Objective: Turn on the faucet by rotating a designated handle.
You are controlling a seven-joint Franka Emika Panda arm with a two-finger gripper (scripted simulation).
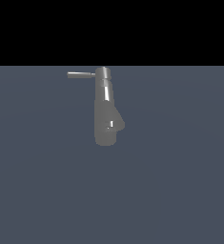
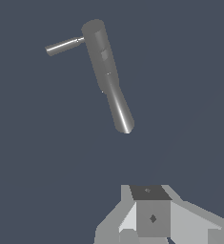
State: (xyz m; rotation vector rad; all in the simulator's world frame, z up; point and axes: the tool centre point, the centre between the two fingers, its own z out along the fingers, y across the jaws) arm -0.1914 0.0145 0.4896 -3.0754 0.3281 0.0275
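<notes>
The faucet [image 1: 104,107] is a grey glossy column that widens to a rounded base with a side bulge, standing on the flat grey-blue floor. The handle [image 1: 81,75] is a thin grey rod sticking out sideways from the top cap, toward the exterior view's left. The wrist view shows the faucet [image 2: 108,76] from above, with the handle [image 2: 63,45] projecting from its cap. My gripper [image 2: 149,191] shows only in the wrist view, well apart from the faucet and touching nothing. Its fingers sit together with no gap between them and hold nothing. The arm is out of the exterior view.
A flat grey-blue floor [image 1: 180,190] extends all around the faucet. A black background fills the exterior view above the floor's far edge.
</notes>
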